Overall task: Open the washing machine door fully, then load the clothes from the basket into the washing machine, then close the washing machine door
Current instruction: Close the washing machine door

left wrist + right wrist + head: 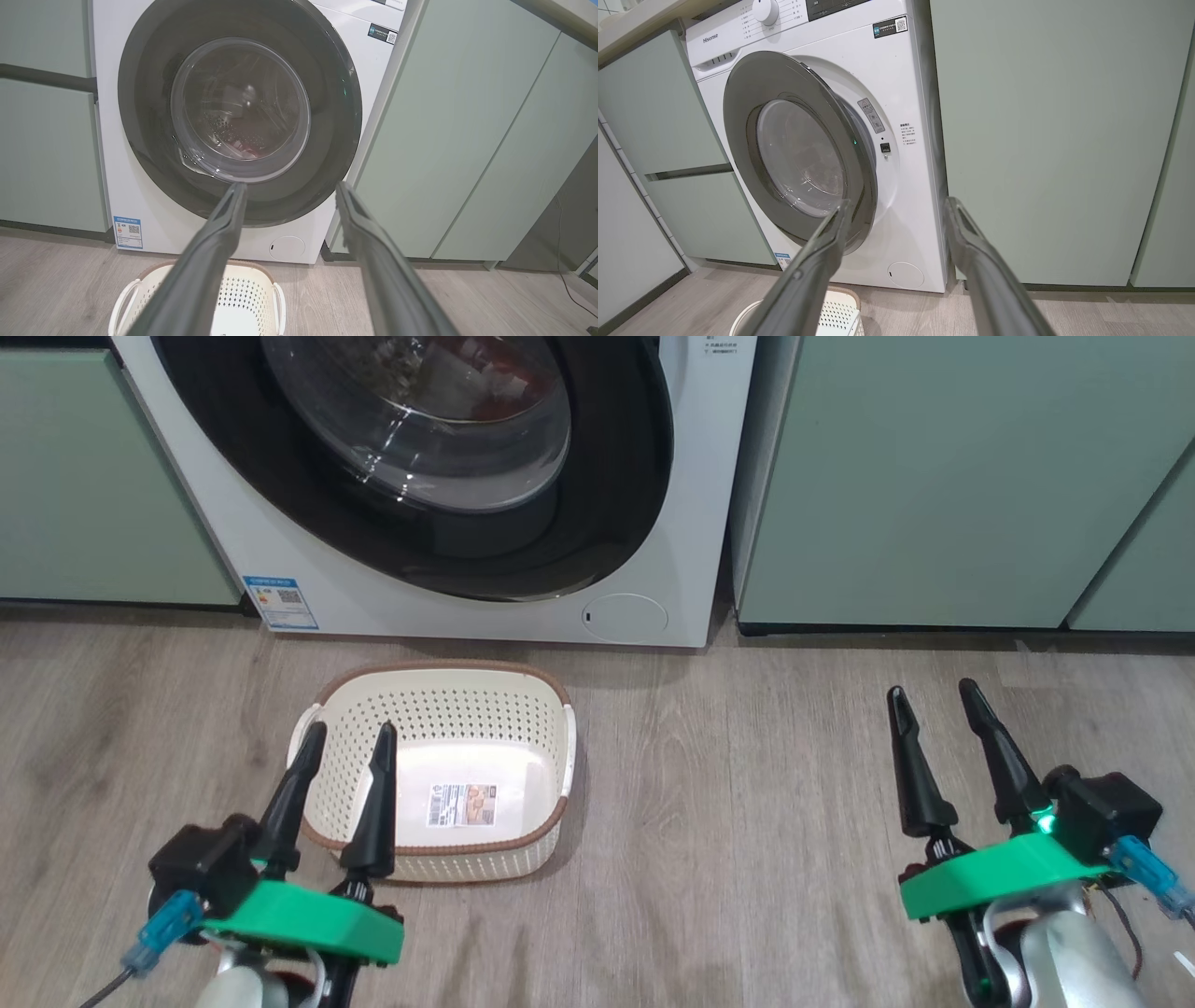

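Both the left gripper (pixel 351 728) and the right gripper (pixel 932 689) have their fingers spread, holding nothing. Just past my left tips sits the basket (pixel 467 719). Further ahead the washing machine door (pixel 738 116) hangs ajar, hinged left. Its free edge lies forward-left of my right fingers, the nearer arm, I judge.

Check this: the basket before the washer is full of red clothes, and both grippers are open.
Not full: the head view shows the basket empty but for a paper label. It stands before the washer; left gripper and right gripper are open.
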`<state>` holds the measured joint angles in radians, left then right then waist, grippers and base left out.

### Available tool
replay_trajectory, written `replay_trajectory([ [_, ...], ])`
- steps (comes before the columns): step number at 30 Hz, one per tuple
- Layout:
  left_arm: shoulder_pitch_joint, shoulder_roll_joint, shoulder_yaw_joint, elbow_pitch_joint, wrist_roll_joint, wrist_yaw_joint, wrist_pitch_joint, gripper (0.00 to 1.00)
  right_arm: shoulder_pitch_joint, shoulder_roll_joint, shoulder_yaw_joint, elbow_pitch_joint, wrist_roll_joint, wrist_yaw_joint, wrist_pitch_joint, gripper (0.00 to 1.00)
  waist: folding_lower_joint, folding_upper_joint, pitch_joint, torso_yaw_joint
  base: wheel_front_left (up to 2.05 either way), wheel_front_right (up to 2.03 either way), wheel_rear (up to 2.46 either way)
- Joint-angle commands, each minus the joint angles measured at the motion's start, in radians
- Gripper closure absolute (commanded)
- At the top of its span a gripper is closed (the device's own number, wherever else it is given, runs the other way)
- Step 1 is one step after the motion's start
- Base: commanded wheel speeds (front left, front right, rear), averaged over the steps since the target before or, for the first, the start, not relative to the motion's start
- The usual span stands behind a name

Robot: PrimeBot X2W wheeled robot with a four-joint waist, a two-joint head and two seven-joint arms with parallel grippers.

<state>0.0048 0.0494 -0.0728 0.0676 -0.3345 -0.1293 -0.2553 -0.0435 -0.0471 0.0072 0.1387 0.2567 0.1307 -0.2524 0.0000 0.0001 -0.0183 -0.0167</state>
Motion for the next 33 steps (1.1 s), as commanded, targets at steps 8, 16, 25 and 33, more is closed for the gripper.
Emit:
replay_trajectory([
  [8,-0.024,0.001,0.025,-0.032,0.028,-0.001,-0.006,0.0,-0.017,-0.003,0.032,-0.031,-0.003,0.0,-0.009,0.0,0.0,-0.0001,0.0,0.0,0.0,0.0,0.0],
  [16,-0.025,0.001,0.008,-0.031,0.027,-0.001,-0.006,0.0,-0.015,-0.003,0.035,-0.045,-0.007,0.0,-0.009,0.0,0.0,-0.0001,0.014,0.013,0.0,0.0,0.0],
  [25,-0.053,0.001,-0.002,-0.047,0.035,0.002,-0.006,0.0,-0.034,-0.003,0.079,-0.084,-0.038,0.0,-0.009,1.0,0.0,-0.0001,0.089,0.048,0.0,0.0,0.0],
  [33,-0.147,0.001,-0.033,-0.07,0.026,0.001,-0.006,0.0,-0.177,-0.019,0.188,-0.147,-0.133,0.0,-0.009,1.0,0.0,-0.0001,0.239,0.12,0.0,0.0,0.0],
])
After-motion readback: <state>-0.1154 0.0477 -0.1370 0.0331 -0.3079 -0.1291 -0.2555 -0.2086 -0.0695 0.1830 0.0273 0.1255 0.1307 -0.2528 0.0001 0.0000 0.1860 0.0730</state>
